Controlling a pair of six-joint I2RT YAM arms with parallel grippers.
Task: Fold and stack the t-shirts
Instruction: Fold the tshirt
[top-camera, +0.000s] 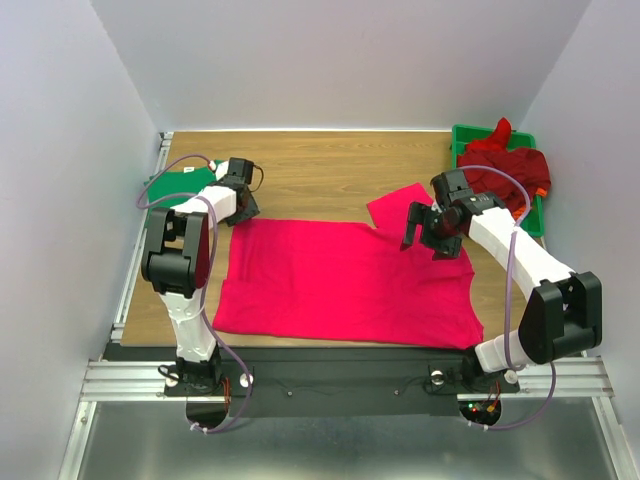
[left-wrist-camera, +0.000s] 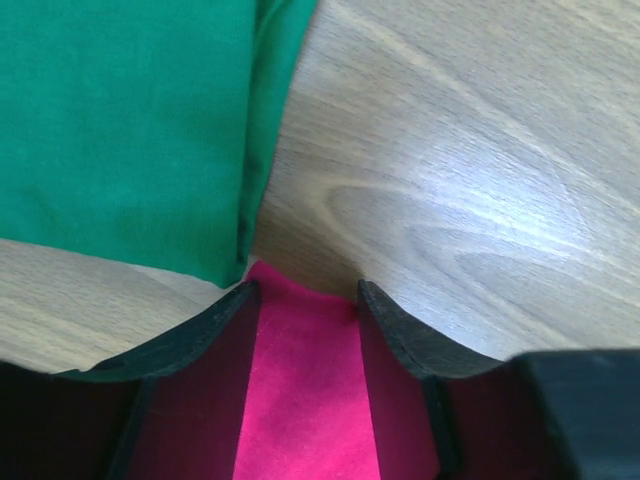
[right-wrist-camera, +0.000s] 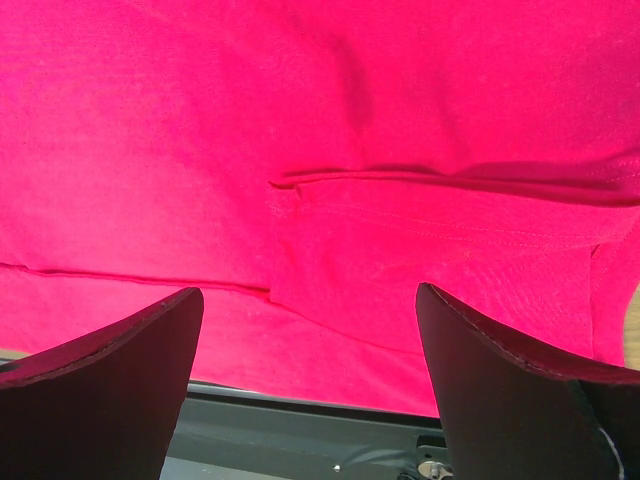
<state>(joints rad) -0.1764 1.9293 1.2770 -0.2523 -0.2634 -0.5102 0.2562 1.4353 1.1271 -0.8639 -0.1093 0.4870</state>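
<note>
A bright pink-red t-shirt (top-camera: 340, 280) lies spread flat on the middle of the table, with one sleeve (top-camera: 398, 207) sticking out at its far right. My left gripper (top-camera: 240, 207) is at the shirt's far left corner. In the left wrist view this gripper (left-wrist-camera: 305, 290) is open, its fingers on either side of the pink corner (left-wrist-camera: 300, 400). A folded green t-shirt (top-camera: 185, 182) lies just beyond it and also shows in the left wrist view (left-wrist-camera: 120, 120). My right gripper (top-camera: 425, 235) hovers open above the shirt's right shoulder; it (right-wrist-camera: 310, 295) is wide open over pink cloth (right-wrist-camera: 300, 120).
A green plastic tray (top-camera: 465, 135) stands at the back right with crumpled dark red shirts (top-camera: 505, 165) and a bit of orange cloth (top-camera: 541, 190) in it. Bare wooden table (top-camera: 330, 170) lies behind the pink shirt. Grey walls close in both sides.
</note>
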